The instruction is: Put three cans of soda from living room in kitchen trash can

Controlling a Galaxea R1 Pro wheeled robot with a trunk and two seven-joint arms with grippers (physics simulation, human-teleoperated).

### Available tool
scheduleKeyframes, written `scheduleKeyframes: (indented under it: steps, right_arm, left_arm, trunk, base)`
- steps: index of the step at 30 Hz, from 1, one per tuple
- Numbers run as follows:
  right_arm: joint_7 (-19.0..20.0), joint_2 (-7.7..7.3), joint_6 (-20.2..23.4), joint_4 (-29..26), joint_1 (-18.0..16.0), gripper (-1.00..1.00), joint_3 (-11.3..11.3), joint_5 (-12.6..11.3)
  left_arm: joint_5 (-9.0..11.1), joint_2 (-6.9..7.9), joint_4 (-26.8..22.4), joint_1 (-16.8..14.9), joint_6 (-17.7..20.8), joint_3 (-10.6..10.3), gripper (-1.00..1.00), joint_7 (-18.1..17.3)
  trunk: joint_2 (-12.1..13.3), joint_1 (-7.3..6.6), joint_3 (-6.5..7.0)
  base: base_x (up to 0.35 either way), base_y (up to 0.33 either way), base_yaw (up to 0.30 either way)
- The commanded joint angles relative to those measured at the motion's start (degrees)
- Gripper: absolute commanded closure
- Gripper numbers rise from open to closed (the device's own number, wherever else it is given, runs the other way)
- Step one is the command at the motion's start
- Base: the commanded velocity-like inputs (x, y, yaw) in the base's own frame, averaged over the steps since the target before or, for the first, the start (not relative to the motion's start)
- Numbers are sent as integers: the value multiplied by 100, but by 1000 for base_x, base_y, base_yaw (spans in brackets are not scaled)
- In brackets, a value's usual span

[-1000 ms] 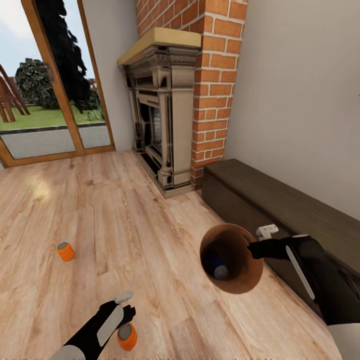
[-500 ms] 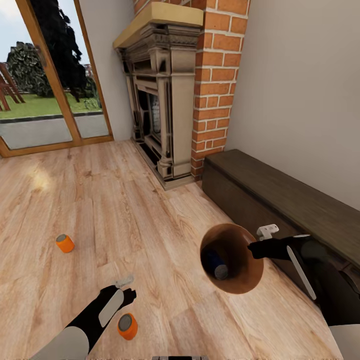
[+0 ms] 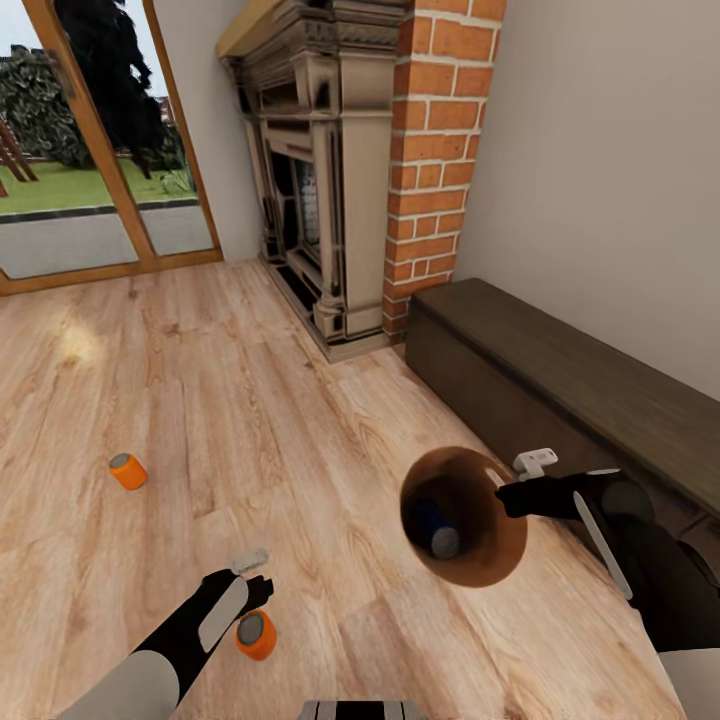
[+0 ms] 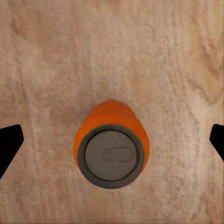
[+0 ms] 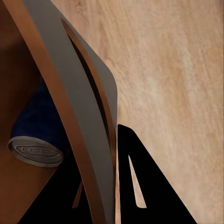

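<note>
An orange can of soda (image 3: 255,635) stands upright on the wooden floor, and my left gripper (image 3: 254,580) hovers just above it. In the left wrist view, that can (image 4: 111,144) sits between the wide-apart fingertips (image 4: 9,145), so the left gripper (image 4: 112,142) is open. A second orange can (image 3: 128,470) lies further off on the floor to the left. My right gripper (image 3: 515,497) is shut on the rim of the trash can (image 3: 470,540), which is held tilted above the floor. Its tan inside holds the blue can (image 3: 436,530). The right wrist view shows the rim (image 5: 70,107) and the blue can (image 5: 39,135).
A low dark wooden bench (image 3: 560,380) runs along the right wall close to my right arm. A brick chimney with a carved fireplace (image 3: 320,200) stands ahead. Wood-framed glass doors (image 3: 90,150) are at the far left. Wooden floor (image 3: 250,400) stretches between them.
The whole view has shifted, with the floor, cans and fireplace now higher in the picture. My left gripper stays over the near orange can. The right gripper still holds the bin.
</note>
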Motion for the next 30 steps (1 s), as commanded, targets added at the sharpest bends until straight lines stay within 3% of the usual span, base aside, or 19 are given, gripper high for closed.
scheduleKeyframes:
  steps: [1,9,30]
  right_arm:
    - [30,1,23,-6,-2,100,-3,-141]
    - [30,1,23,-130,32,100,-8,-149]
    - [30,1,23,-201,49,100,-1,-147]
  left_arm:
    - [-1,2,0,-34,3,0,-100,0]
    - [7,-11,146,-433,66,0,-100,0]
    - [7,-8,185,-461,54,-26,-100,1]
  trunk:
    - [-2,1,-22]
    - [-13,22,-199]
    - [-41,76,-665]
  base:
    - [0,0,0]
    - [0,0,0]
    - [0,0,0]
